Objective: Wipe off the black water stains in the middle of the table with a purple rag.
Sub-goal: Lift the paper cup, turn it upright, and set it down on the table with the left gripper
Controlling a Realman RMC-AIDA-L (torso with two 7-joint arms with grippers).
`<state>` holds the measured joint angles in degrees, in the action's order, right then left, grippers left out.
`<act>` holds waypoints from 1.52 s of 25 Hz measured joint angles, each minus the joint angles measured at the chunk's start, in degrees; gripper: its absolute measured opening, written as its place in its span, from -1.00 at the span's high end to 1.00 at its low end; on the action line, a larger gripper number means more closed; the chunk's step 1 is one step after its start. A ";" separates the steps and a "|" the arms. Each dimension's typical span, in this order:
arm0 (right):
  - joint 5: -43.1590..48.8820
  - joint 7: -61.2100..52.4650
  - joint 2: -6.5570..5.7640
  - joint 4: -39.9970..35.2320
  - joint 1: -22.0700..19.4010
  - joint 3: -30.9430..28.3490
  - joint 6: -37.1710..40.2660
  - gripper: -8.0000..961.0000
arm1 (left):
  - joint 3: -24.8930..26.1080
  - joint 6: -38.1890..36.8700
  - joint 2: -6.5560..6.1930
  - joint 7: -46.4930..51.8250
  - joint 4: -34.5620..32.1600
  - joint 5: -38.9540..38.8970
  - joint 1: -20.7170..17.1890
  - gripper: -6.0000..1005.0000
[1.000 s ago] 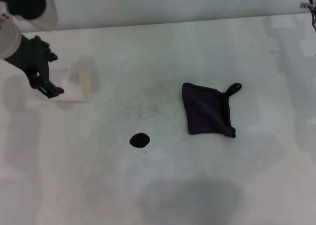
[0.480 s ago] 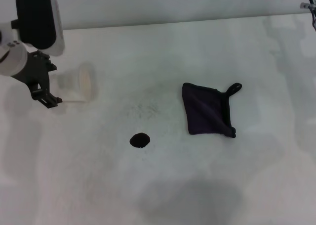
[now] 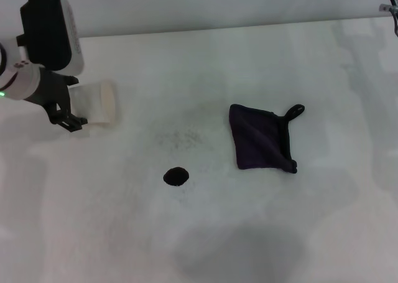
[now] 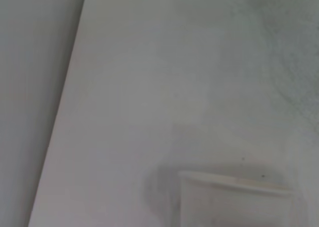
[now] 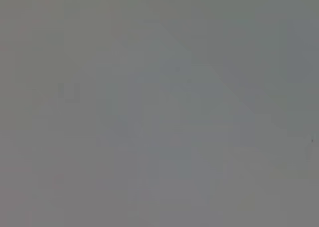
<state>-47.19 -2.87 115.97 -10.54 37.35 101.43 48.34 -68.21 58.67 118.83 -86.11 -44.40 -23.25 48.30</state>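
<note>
Counter: plain white, faint grey speckled smudge near centre. Water stain: solid black. Rag: very dark purple, near black. Paper cup: white. Left pincer: black.

a bare test bench, lab-like: a broad white table with grey smears, set against a plain pale wall.

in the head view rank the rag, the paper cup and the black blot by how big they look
1. purple rag, clearly largest
2. white paper cup, lying on its side, partly hidden by the left gripper
3. black water stains, one small blot
</note>
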 joint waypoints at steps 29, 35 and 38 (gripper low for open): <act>0.09 0.24 0.03 -0.01 0.05 0.88 0.00 -0.75 | -0.69 -7.54 0.17 -2.75 3.97 -3.71 -1.38 -0.61; 0.08 0.24 0.04 -0.01 0.01 0.88 0.00 -0.75 | -0.78 -9.48 0.18 -2.81 3.46 -7.37 -1.94 -0.54; 0.08 0.24 -0.01 -0.01 0.00 0.88 0.00 -0.75 | -0.63 -11.94 0.17 -2.77 2.45 -12.40 -2.97 -0.49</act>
<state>-47.11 -2.63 115.96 -10.55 37.35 102.31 48.34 -68.84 46.74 119.00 -88.88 -41.94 -35.65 45.33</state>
